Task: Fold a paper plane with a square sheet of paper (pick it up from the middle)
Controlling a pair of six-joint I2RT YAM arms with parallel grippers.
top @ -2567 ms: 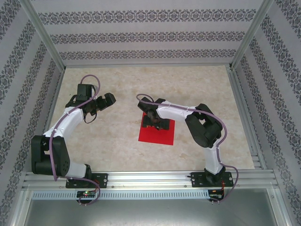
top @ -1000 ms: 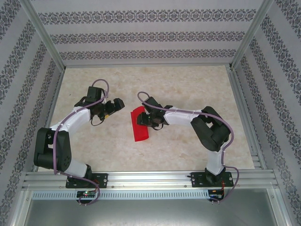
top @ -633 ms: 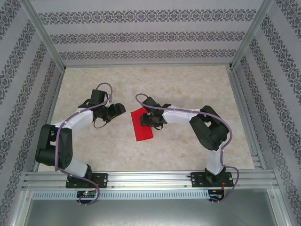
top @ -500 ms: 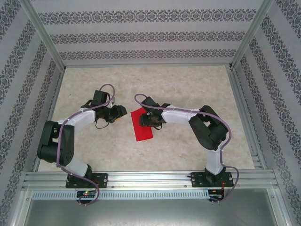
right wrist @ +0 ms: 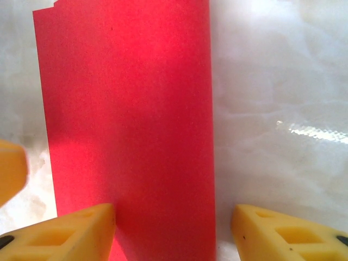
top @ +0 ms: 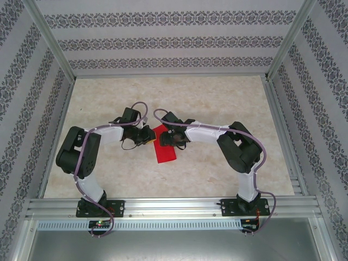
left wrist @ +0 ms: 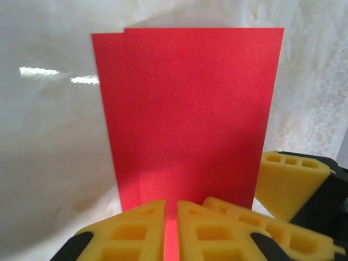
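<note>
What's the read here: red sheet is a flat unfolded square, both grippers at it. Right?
Not quite. The square sheet of paper is folded over into a narrower rectangle. The left wrist view shows two layers with their left edges slightly offset. The rest holds: the left gripper and the right gripper are both at it.

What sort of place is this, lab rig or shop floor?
Most likely a lab test cell: an aluminium frame and patterned wall panels box in the table. The left arm and right arm are bolted to a rail, with a red paper between them.
</note>
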